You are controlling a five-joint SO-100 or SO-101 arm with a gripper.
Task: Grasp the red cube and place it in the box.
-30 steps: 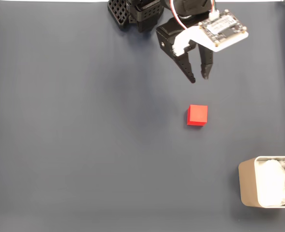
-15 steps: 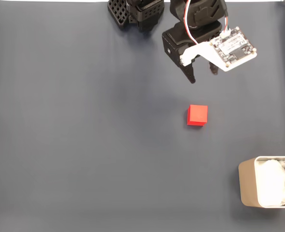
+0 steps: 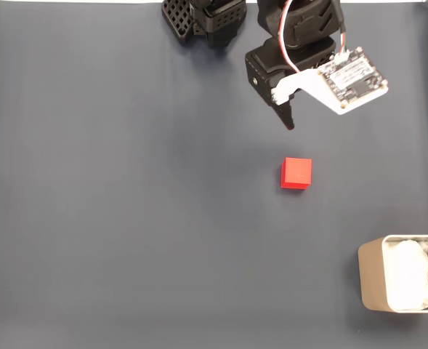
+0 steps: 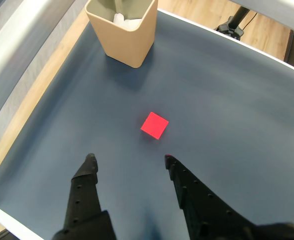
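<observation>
A dark blue-grey mat point(image 3: 126, 218) covers the table, smooth and matte, with a wooden edge showing beside it in the wrist view.

The arm point(image 3: 301, 36), black plastic with red and white wires and a small circuit board point(image 3: 353, 78) on a white bracket, reaches in from the top of the fixed view. Compared with a second ago the board has swung further right and now covers one finger, so only one dark tip point(image 3: 289, 120) shows there; the arm has shifted slightly rightward.

The gripper point(image 4: 128, 159) in the wrist view has two black, ridged fingers point(image 4: 84, 192) spread wide apart, holding nothing and touching nothing, with bare mat between them.

The box point(image 4: 123, 27), beige with thin walls and rounded corners, stands well ahead of the jaws and a little to their left in the wrist view, white soft lining point(image 4: 121, 19) inside. In the fixed view it sits at the lower right edge.

The red cube point(image 4: 154, 125), small, sharp-edged and plain, lies on the mat just ahead of the open jaws, nearer the right finger, well apart from the box. It has not moved.
</observation>
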